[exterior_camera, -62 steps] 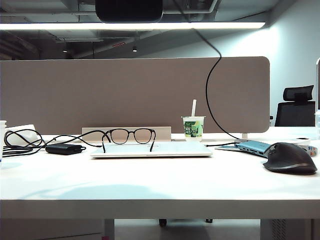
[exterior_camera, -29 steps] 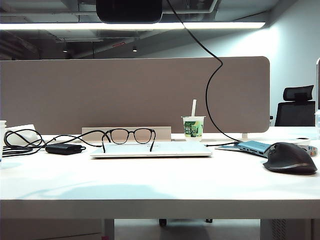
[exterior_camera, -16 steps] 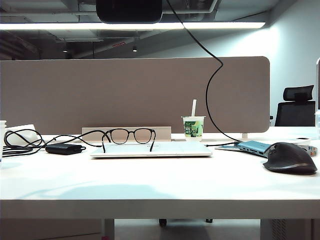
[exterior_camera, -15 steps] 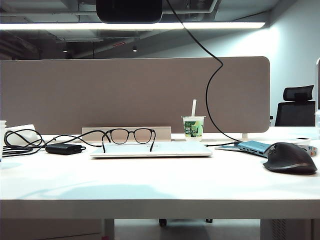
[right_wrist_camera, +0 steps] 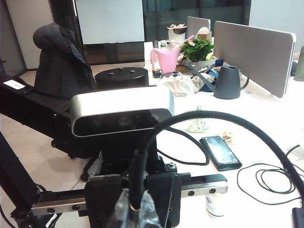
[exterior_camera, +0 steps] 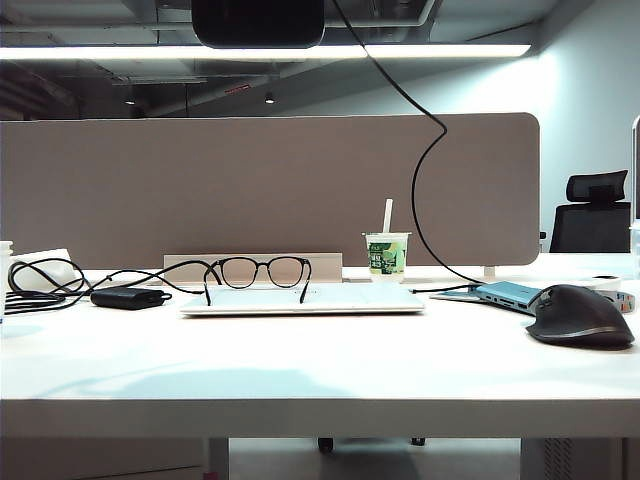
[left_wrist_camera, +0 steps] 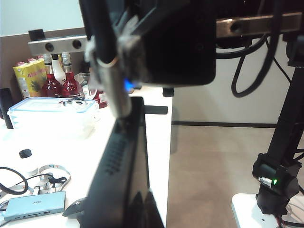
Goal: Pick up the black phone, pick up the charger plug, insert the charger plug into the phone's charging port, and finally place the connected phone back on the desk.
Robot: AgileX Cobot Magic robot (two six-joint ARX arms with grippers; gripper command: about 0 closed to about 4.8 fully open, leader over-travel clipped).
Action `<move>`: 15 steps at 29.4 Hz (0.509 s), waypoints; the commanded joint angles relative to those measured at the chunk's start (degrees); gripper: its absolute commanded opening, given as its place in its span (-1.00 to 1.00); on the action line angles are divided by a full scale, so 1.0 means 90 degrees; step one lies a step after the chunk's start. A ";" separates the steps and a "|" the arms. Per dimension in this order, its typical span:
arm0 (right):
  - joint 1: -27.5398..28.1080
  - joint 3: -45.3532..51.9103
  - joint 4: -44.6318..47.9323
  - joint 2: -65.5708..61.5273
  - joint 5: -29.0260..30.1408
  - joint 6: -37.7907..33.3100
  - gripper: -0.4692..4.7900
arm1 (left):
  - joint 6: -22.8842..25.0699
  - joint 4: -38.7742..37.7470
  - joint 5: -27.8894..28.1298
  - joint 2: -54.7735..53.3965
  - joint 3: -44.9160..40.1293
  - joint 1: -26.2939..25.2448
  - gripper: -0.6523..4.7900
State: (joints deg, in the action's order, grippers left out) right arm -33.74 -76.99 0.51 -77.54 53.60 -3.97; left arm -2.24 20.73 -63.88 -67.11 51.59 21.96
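Both grippers are raised above the bench (exterior_camera: 300, 370) and face each other, and neither can be made out for certain in the exterior view, where only a black shape (exterior_camera: 258, 20) cuts into the top edge. In the left wrist view the left gripper (left_wrist_camera: 142, 211) is closed narrow on the black phone (left_wrist_camera: 124, 161), which shows edge-on as a dark slab running away from the camera, a row of small holes along its side. The phone is held clear of the bench, with the mouse (left_wrist_camera: 76, 209) and a blue hub (left_wrist_camera: 34, 205) lying on the white top beyond it. At the phone's far end the silver charger plug (left_wrist_camera: 116, 90) meets its edge, a small blue light glowing just beside it; I cannot tell how deep the plug sits. The right gripper (left_wrist_camera: 114, 54) is pinched tight on that plug, its clear-wrapped fingers (right_wrist_camera: 147, 204) closed around the black cable (right_wrist_camera: 137, 175), which arcs up and away. In the exterior view the same cable (exterior_camera: 420, 180) hangs from the top edge down in front of the partition (exterior_camera: 150, 190) to the bench near the hub. On the bench stand a closed laptop (exterior_camera: 320, 298) with glasses (exterior_camera: 258, 272) on it, a yogurt cup (exterior_camera: 386, 255) and a power brick (exterior_camera: 128, 297).
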 commanded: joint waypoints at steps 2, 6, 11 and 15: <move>-0.0002 -0.0032 -0.0226 0.0036 0.0039 0.0189 -0.84 | -0.0015 0.0238 -0.0022 0.0036 0.0049 -0.0002 -0.78; -0.0002 -0.0032 -0.0223 0.0036 0.0039 0.0313 -0.84 | -0.0017 0.0238 -0.0022 0.0036 0.0049 -0.0002 -0.78; -0.0002 -0.0034 -0.0226 0.0036 0.0039 0.0491 -0.84 | -0.0017 0.0240 0.0005 0.0036 0.0049 -0.0005 -0.78; -0.0002 -0.0032 -0.0233 0.0036 0.0039 0.0495 -0.84 | -0.0017 0.0257 0.0121 0.0036 0.0049 -0.0005 -0.78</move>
State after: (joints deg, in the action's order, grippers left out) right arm -33.71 -77.10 -1.17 -77.41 53.58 0.14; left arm -2.24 20.38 -63.37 -67.13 51.59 21.96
